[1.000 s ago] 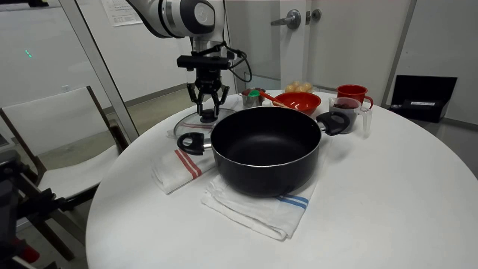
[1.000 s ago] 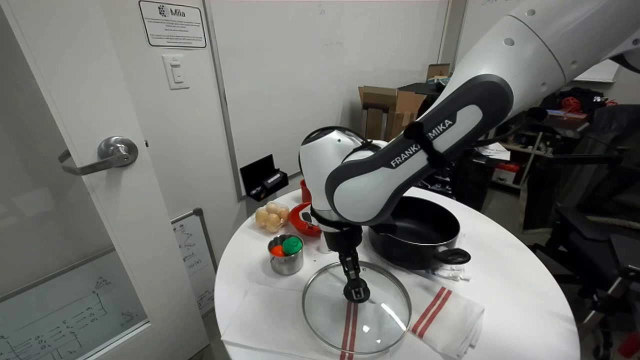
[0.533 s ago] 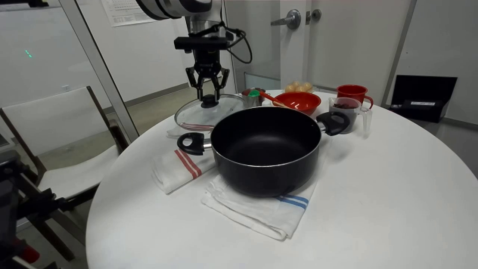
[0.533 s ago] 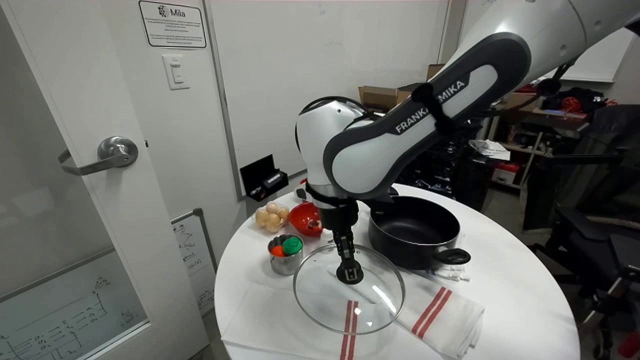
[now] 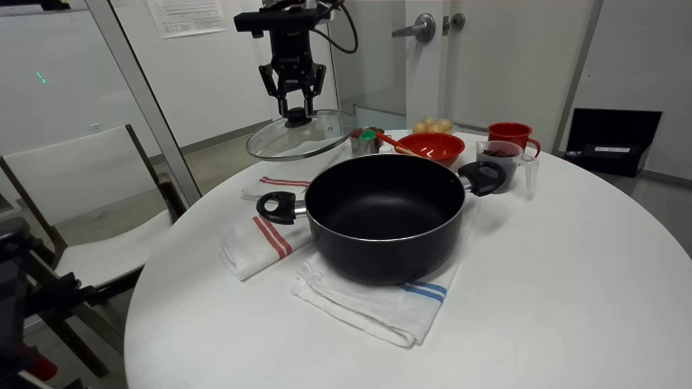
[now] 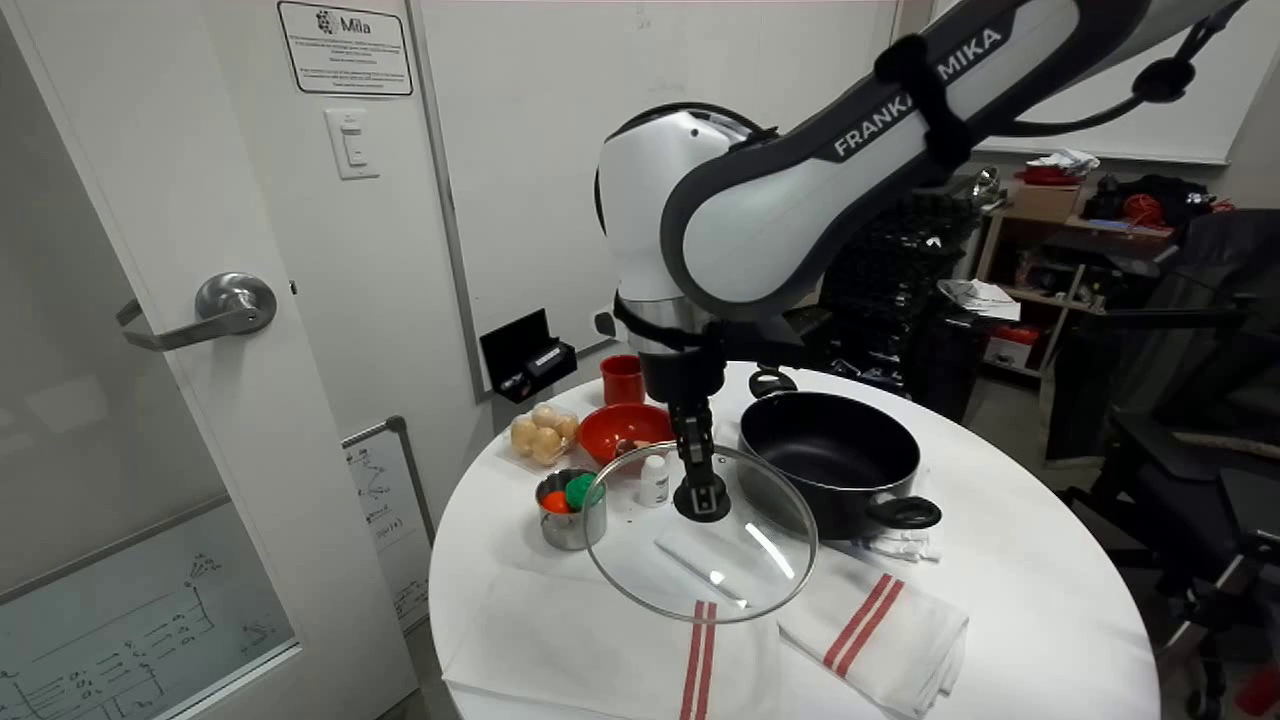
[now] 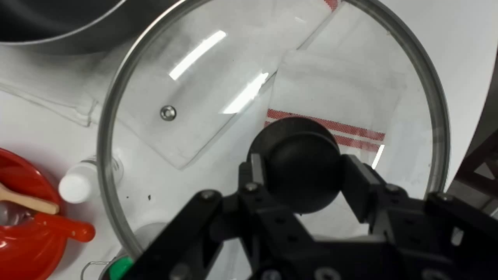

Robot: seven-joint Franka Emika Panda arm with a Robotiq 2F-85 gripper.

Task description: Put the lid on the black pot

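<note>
- Jaws pinching knob (image 7: 299,175) of lid (image 5: 301,138)
- Lid in air, 10–11 o'clock from pot (image 5: 385,221), in an exterior view
- Pot on towel (image 5: 373,310), towel on table (image 5: 551,302)
- Bowl (image 5: 446,150) 1 o'clock from pot, same view

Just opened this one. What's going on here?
A robotic gripper is closed on the black knob of a glass lid and holds it in the air above the table. The black pot stands uncovered on a blue-striped white towel, and the lid hangs off to one side of its opening. So the lid is up but not yet on; carrying it across and lowering it onto the pot would likely come next.
</note>
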